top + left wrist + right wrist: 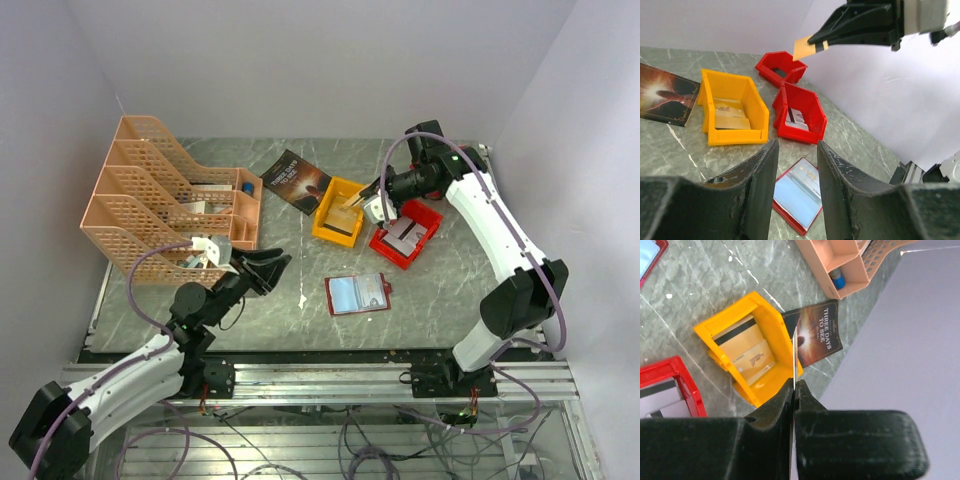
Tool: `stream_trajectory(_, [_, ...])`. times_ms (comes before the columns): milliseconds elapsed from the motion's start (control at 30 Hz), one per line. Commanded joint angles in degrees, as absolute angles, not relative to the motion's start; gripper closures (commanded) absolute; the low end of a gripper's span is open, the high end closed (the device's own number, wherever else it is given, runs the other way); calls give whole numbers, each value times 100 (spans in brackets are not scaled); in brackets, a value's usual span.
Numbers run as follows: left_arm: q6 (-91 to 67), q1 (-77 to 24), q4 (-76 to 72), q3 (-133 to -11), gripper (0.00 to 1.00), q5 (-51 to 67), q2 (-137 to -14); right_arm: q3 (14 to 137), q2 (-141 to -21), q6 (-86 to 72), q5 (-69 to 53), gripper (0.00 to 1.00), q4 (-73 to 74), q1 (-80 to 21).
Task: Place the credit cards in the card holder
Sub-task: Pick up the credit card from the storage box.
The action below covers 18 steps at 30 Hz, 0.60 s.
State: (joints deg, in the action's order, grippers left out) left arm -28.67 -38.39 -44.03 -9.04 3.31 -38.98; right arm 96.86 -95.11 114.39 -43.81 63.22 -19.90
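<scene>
Card holder [357,293] open flat at frame centre, right gripper [364,198] upper right of it over yellow bin [326,222], clamped on credit card [350,201], left gripper [265,268] to its left, half parted, empty

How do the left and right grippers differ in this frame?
The left gripper stands open and empty; the right gripper is shut on a credit card. The left gripper is beside the peach file rack; the right gripper is up by the yellow bin. Both are black with two fingers, and neither touches the card holder.
</scene>
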Motion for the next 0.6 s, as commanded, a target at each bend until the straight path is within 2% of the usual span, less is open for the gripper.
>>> stream_trajectory(0, [-2510,-3844,-5538,-711,51,861,-3989,9861,-9194,12227,-4352,100,6871,-2015])
stream_trajectory(133, [-2250,-3881,-5794,-678,48,1198,-4064,9903,-9065,12336,-4707,100,7253,-2029])
stream_trajectory(300, [-2607,-3883,-6684,-235,32,1079,-4079,9708,-8690,11547,-5269,100,7467,-2028])
stream_trajectory(400, [-3054,-3879,-6857,-90,23,1052,-4136,9363,-8320,9774,-5559,100,6967,-2024])
stream_trajectory(467, [-3427,-3882,-6692,-131,17,1181,-4196,9022,-8081,7487,-5601,100,6005,-2028])
stream_trajectory(567, [-3947,-3886,-6509,-284,16,1408,-4356,8161,-7728,4983,-5494,100,4812,-2024])
